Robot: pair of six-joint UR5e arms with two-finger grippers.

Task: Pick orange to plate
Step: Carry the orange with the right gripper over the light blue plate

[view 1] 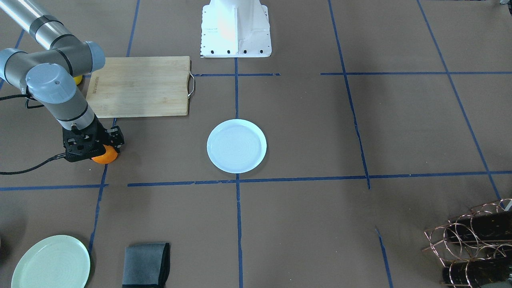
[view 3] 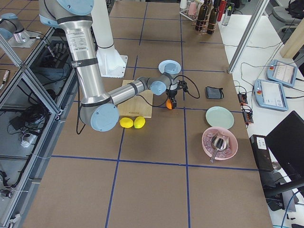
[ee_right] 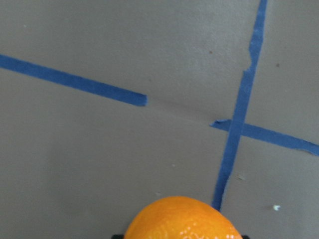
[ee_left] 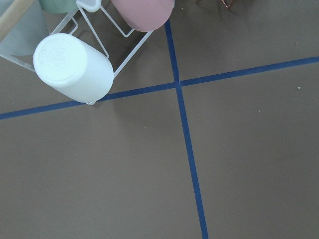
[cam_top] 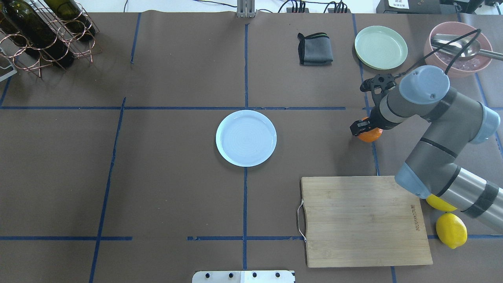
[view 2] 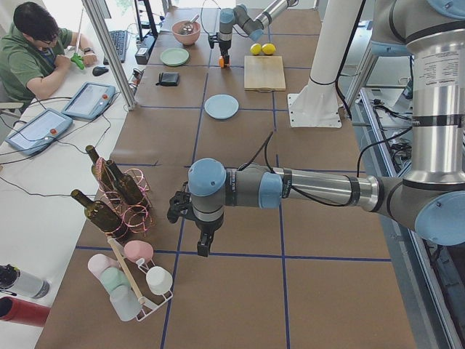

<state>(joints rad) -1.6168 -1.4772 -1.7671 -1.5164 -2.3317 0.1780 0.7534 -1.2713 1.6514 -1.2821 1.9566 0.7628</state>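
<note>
The orange [view 1: 106,156] [cam_top: 371,136] sits at the table's right side on a blue tape line, and I cannot tell whether it touches the table. My right gripper [view 1: 101,151] [cam_top: 367,131] comes straight down over it, its black fingers shut against the fruit's sides. In the right wrist view the orange [ee_right: 182,220] fills the bottom centre. The pale bluish-white plate [view 1: 237,146] [cam_top: 246,137] lies bare at the table's centre, well apart from the fruit. My left gripper [view 2: 202,246] hangs over the far left end; whether it is open or shut I cannot tell.
A wooden cutting board [cam_top: 363,220] lies near the robot's side of the orange, with two lemons [cam_top: 451,230] beside it. Beyond the orange are a green plate [cam_top: 380,47], a grey cloth [cam_top: 315,49] and a pink bowl [cam_top: 458,59]. A wine rack [cam_top: 43,35] stands far left.
</note>
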